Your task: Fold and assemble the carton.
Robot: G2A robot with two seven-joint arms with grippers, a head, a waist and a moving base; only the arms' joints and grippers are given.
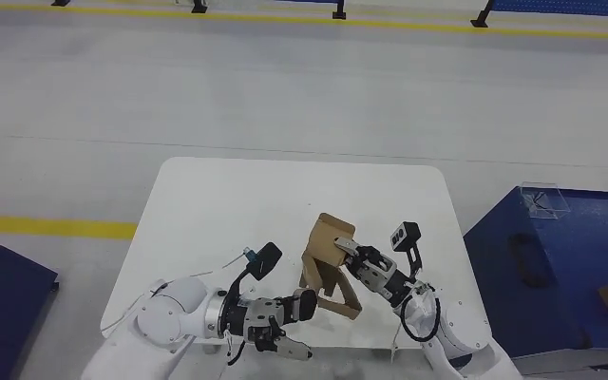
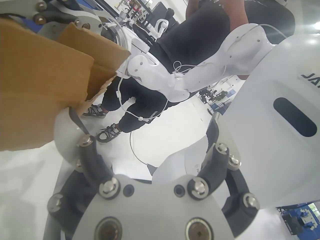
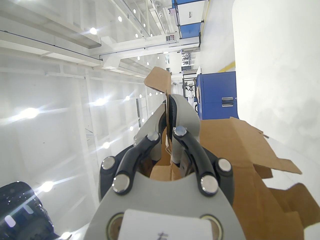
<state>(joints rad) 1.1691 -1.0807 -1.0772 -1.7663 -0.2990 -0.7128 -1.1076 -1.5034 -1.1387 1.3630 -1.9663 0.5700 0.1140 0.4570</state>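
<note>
Right hand [image 3: 168, 109] clamped on carton [image 1: 328, 242] flap | left hand [image 2: 142, 119] apart, beside carton

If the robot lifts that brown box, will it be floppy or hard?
Probably light: the right end effector pinches the brown cardboard carton by one thin flap. Likely bendy rather than stiff, since its loose flaps stick out unfolded. It may tip easily, being hollow and half-assembled on the white table.
</note>
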